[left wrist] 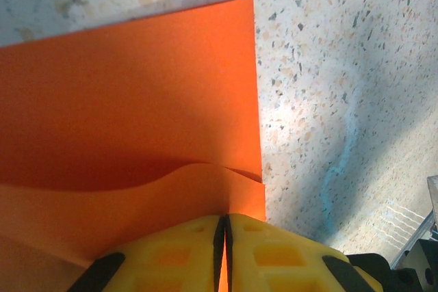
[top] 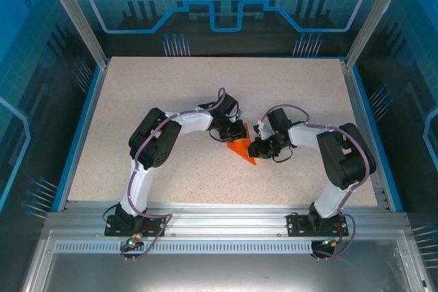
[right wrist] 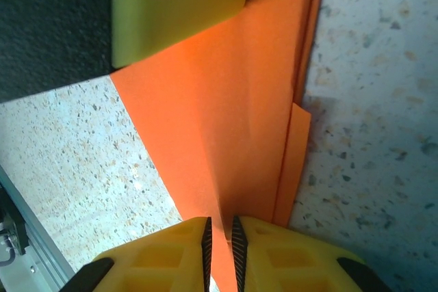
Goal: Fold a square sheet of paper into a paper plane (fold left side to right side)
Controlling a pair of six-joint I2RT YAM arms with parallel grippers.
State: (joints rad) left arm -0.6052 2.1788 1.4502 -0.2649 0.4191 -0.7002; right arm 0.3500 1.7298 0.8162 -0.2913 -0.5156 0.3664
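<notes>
A: Left gripper [left wrist: 220, 227]?
B: Fingers [left wrist: 185, 244] are pressed together; an edge of the orange paper [left wrist: 130, 121] is pinched between them. A loose flap is bowed up just past the tips. The flat layer is spread beyond, on the table [left wrist: 328, 66].
A: Right gripper [right wrist: 220, 230]?
B: Fingers [right wrist: 274, 251] are nearly closed, with only a thin slit showing and the paper lying beneath it. Folded layers are stacked along one side. The left gripper's yellow finger is seen at the paper's far end.
A: Placement?
B: The paper is near the table's middle, between both grippers, well apart from every edge.
</notes>
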